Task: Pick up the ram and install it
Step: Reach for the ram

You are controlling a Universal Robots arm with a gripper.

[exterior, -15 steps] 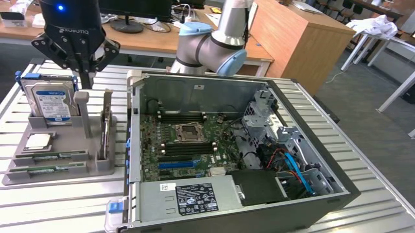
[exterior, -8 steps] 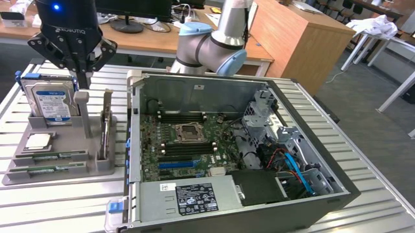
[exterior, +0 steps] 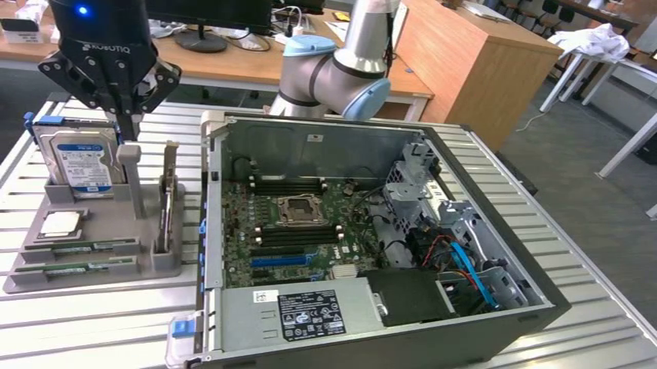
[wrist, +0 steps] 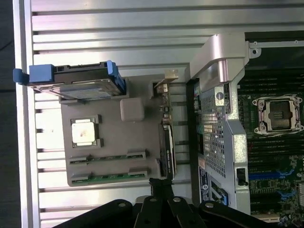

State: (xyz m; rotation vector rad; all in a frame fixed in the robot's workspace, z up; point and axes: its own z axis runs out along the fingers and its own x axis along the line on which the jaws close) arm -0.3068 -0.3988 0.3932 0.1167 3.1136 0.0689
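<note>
Gripper (exterior: 126, 131) hovers above tray (exterior: 154, 265), fingers pinched together, empty.
Ram (exterior: 74, 267) stands on edge in tray's outer slot, apart from gripper; prob. best: approach square to stick, grip flat faces mid-length.

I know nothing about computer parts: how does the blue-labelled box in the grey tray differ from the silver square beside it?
The hard drive stands upright; the processor chip lies flat. The drive is much larger than the chip. The drive has a blue label and blue side rails; the chip is plain silver. Both sit in the grey holder.
</note>
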